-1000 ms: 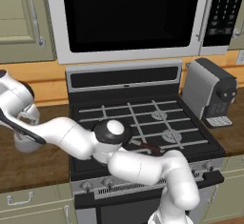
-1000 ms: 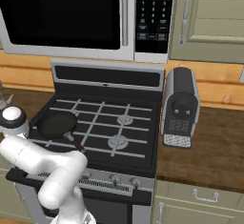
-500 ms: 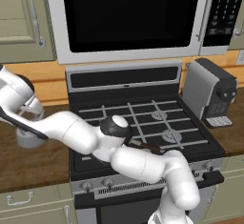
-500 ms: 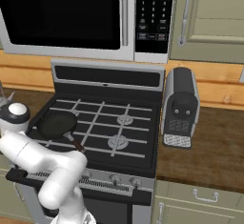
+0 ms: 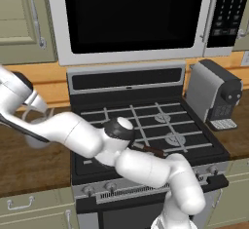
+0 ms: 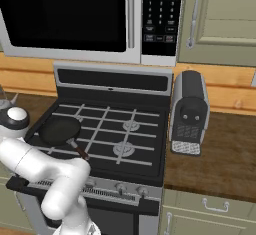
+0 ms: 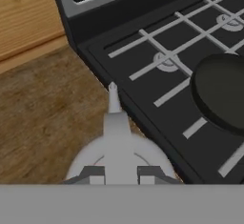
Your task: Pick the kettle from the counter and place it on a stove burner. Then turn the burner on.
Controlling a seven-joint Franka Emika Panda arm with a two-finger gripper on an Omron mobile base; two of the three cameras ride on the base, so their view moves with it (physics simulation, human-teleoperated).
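The silver-grey kettle (image 7: 116, 154) sits just under my hand, and its short spout (image 7: 113, 93) points at the stove's left edge. My gripper (image 7: 119, 174) is shut on the kettle's wire handle. From the left base the kettle (image 5: 39, 134) is a grey shape over the brown counter (image 5: 19, 167), below my gripper (image 5: 33, 110). Its top also peeks in at the left border of the right base view (image 6: 5, 102). Ringed stove burners (image 7: 167, 61) (image 5: 164, 119) (image 6: 131, 125) lie under light grey grate bars. A black frying pan (image 6: 60, 130) (image 7: 221, 92) covers the near-left burner.
A grey and black coffee machine (image 5: 214, 94) (image 6: 189, 111) stands on the counter right of the stove. The microwave (image 5: 131, 18) hangs above the cooktop. Knobs (image 6: 120, 187) line the stove front. The pan's handle (image 6: 80, 150) juts toward the front edge.
My hand has moved right toward the stove with the kettle hanging from it. The pan and the coffee machine have stayed where they were.
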